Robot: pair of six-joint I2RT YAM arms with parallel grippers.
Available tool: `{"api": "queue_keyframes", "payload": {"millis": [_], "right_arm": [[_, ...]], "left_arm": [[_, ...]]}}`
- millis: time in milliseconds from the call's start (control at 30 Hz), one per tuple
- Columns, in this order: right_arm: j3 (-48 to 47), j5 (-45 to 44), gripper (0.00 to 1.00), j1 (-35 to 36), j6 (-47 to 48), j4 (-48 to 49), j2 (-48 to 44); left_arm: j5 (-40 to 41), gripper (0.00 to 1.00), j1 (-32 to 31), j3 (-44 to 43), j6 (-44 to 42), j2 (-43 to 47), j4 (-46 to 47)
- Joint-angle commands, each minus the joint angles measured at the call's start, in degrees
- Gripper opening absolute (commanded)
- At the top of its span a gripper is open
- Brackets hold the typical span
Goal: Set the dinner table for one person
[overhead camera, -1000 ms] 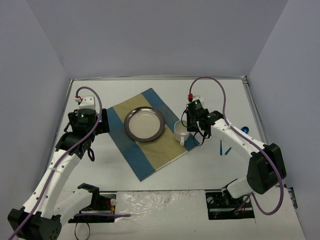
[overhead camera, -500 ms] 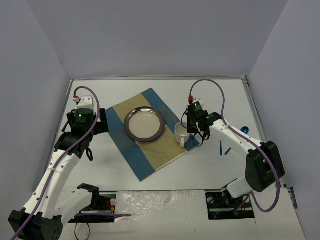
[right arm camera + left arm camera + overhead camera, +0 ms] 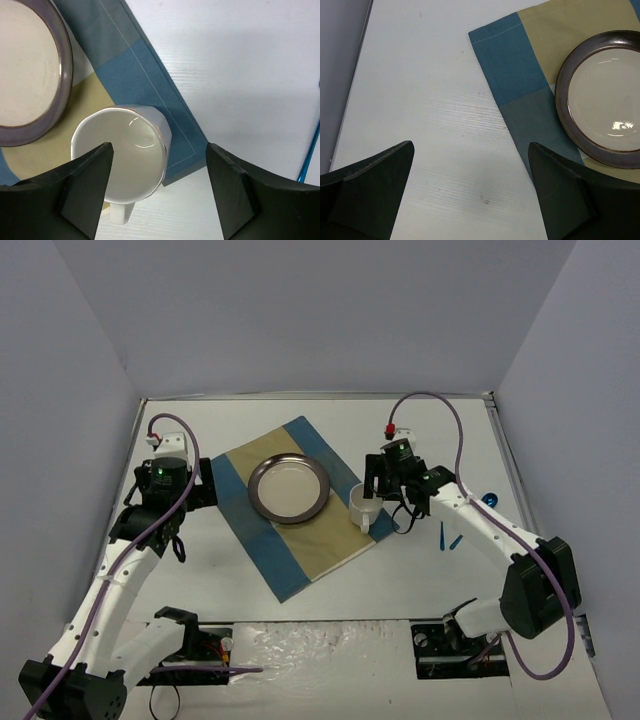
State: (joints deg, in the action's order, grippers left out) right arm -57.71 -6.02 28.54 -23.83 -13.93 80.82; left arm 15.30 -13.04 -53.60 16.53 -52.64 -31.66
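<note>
Placement about half done, by the look of it: plate (image 3: 289, 489) seated mid-mat (image 3: 300, 565), mug (image 3: 362, 506) upright on the mat's right corner, just beside the plate, all on the white surface (image 3: 420, 580). Right claw (image 3: 159, 147) spread wide over the mug, not closed on it; left claw (image 3: 471, 145) likewise gaping, empty, over bare surface left of the mat. Left to do, presumably: blue utensils (image 3: 443, 536), too small to tell apart, lying right of the mat.
</note>
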Motion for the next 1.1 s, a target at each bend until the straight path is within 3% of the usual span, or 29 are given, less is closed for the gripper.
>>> {"api": "queue_keyframes", "payload": {"millis": [0, 200, 333, 500, 567, 700, 1067], "right_arm": [[-1.25, -1.22, 0.73, -2.93, 0.75, 0.99, -6.03], [0.52, -0.31, 0.75, -14.2, 2.06, 0.78, -7.49], [0.21, -1.08, 0.74, -21.29, 2.05, 2.68, -3.81], [1.73, 4.87, 0.7, -28.87, 3.37, 9.76, 0.94], [2.77, 11.57, 0.68, -34.04, 4.42, 13.92, 2.99], [2.56, 15.69, 0.68, -37.44, 10.63, 17.27, 6.77], [1.15, 22.64, 0.65, -38.49, 23.48, 24.88, 15.02]], "left_arm": [[-0.1, 0.95, 0.38, -1.06, 0.04, 1.01, 2.75], [-1.15, 0.95, 0.53, -1.01, 0.34, 1.52, 2.72], [-2.05, 0.95, 0.75, -1.06, 0.69, 1.61, 2.57], [-3.18, 0.96, 1.0, -0.97, 0.96, 2.37, 2.66], [-4.24, 0.95, 1.08, -0.89, 0.96, 2.67, 2.66], [-4.79, 0.96, 1.19, -0.71, 1.04, 3.54, 2.66], [-7.21, 0.96, 1.61, -0.36, 1.13, 4.18, 3.1]]}}
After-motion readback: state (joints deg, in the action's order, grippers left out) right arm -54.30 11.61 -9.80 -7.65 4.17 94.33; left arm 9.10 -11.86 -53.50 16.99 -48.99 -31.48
